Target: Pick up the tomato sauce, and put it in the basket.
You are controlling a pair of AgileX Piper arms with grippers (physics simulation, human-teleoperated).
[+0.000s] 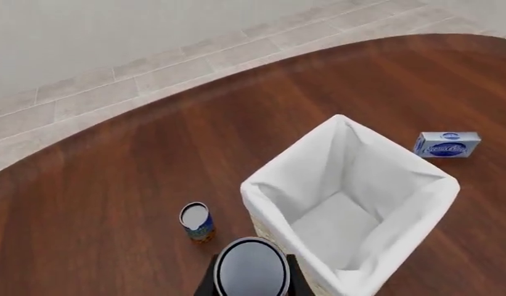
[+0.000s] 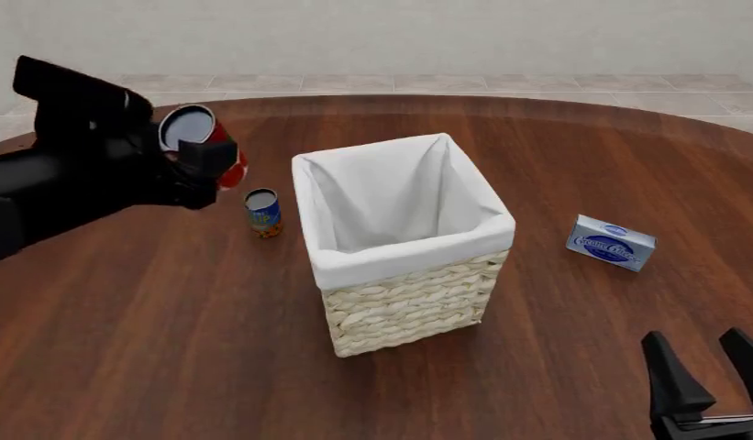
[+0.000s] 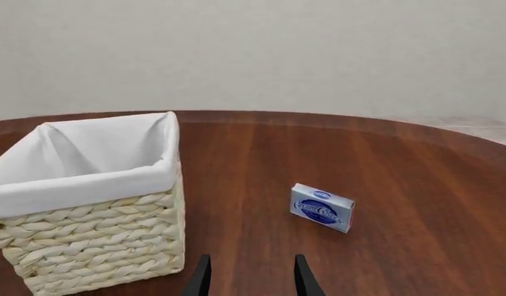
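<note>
Tomato sauce [image 2: 204, 137]: red label, grey top | left gripper [image 2: 203, 163] grips it | right gripper [image 2: 709, 367] parted

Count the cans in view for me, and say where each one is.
2. The tomato sauce is held off the table in the left gripper, left of the basket. A blue-and-orange can stands on the table beside the basket's left side.

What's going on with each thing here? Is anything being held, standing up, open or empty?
tomato sauce: lifted off the table, held in the left tool, left of the basket.
basket: upright on the table, open-topped, nothing inside.
blue-and-orange can: standing upright on the table, left of the basket.
blue-and-white box: resting on the table, right of the basket.
right tool: open, holding nothing, low near the table's near edge.
</note>
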